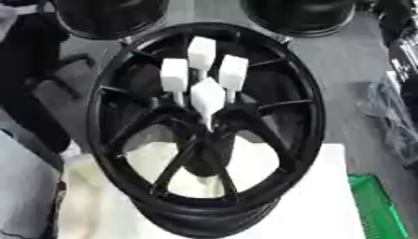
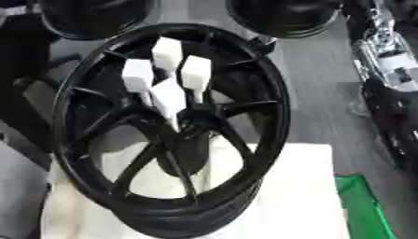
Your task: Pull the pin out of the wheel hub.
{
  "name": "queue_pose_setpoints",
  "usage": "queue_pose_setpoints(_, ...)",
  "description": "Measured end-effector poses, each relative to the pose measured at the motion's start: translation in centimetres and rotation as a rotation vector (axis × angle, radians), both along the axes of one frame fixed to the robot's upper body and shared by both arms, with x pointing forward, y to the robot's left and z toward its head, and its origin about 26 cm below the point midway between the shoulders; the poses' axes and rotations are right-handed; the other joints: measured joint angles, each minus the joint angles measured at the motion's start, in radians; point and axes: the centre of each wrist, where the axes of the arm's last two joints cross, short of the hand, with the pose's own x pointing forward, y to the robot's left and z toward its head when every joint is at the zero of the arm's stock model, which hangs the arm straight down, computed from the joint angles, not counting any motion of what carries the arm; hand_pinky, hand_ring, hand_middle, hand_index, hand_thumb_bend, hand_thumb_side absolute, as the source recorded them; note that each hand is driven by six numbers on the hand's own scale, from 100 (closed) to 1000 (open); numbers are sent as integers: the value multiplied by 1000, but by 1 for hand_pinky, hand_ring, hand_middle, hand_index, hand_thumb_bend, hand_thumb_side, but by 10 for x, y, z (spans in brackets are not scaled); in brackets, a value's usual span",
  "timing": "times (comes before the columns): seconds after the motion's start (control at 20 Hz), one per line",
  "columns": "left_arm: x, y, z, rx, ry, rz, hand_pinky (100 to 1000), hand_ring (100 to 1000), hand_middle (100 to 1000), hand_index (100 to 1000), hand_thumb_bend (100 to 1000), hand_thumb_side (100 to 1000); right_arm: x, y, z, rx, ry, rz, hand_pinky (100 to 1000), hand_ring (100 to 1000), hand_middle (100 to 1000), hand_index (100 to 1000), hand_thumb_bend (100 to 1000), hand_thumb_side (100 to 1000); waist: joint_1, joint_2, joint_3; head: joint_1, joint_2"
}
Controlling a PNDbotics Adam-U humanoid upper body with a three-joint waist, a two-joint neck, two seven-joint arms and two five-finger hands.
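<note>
Standing on a white-covered tabletop, the black wheel hub carries four white-headed pins clustered at its centre. Both eye views show a black-and-silver arm at right; no hand shows, and no writing is legible.

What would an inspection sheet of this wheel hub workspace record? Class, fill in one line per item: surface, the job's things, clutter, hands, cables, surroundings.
Surface: white table top, bare at the right of the wheel.
Job's things: black spoked wheel hub lying on the table; four pins with white block heads standing clustered in its centre.
Clutter: green crate beside the table's right edge.
Hands: neither hand seen; a black and silver arm shows at the right edge.
Cables: nothing seen.
Surroundings: grey floor; two more black wheels at the far edge.
</note>
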Motion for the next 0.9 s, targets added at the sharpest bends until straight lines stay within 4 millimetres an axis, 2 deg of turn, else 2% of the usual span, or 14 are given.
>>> queue_pose_setpoints(0.3,-8,-6,3,-21,-14,-2,744,893,912,925,959,536,-1,8,6,-31,-3,34,827,809,807,852,549,572,3,0,-6,2,0)
queue_pose_setpoints(0.6,-10,-7,5,-8,-14,-22,744,887,897,920,968,539,-1,17,15,-65,-7,60,825,802,797,847,560,510,-3,0,-7,2,0)
queue_pose_setpoints(0.7,-11,-6,3,-3,-12,-30,744,887,895,918,974,537,-2,20,25,-106,-7,78,824,802,796,849,556,497,-15,0,-10,1,0)
queue_pose_setpoints(0.9,-13,-2,2,7,-16,-37,743,883,884,910,987,540,-9,29,62,-263,-24,126,819,800,795,854,550,500,-41,-2,-19,0,0)
